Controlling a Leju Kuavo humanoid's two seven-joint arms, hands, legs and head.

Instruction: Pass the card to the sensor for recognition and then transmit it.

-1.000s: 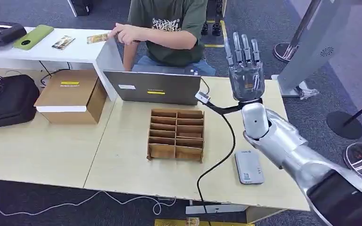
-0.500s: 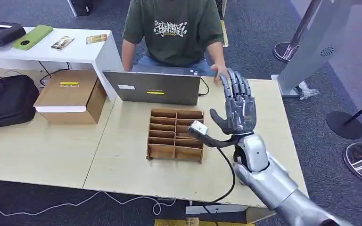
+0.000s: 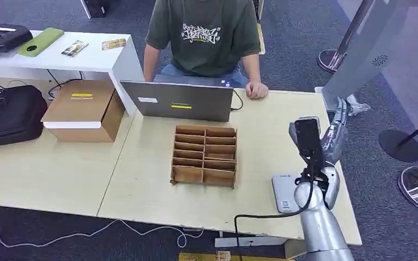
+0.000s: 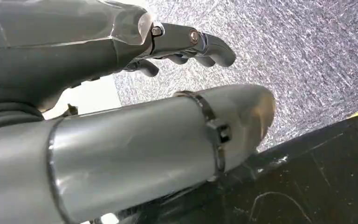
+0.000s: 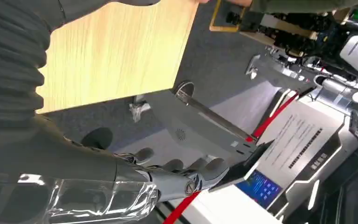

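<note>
1. Right hand (image 3: 333,137): raised edge-on over the near right corner of the surface (image 3: 141,185). Fingers (image 5: 200,169) straight and slightly spread, holding nothing.
2. Left hand (image 4: 74,51): hanging over carpet, its fingers loosely bent, clear of the thumb and holding nothing.
3. Sensor (image 3: 284,191): flat grey box lying on the surface just below the right fingers, towards the robot.
4. Wooden sorter (image 3: 203,155): open compartments, well apart from the right fingers on their inner side.
5. Laptop (image 3: 177,101): beyond the sorter, lid back turned to the robot.
6. Person's hand (image 3: 257,91): resting on the far edge, beyond the right fingers.
7. Card (image 3: 113,43): small, lying on the white side table (image 3: 95,61), far from both sets of fingers; a second card-like item (image 3: 73,48) lies beside it.

Handling note: no card is in hand, so the step is likely receiving one. Present a steady palm with the fingers parted, pinch the card by one edge so that its face is free, then lower it flat onto the sensor.
</note>
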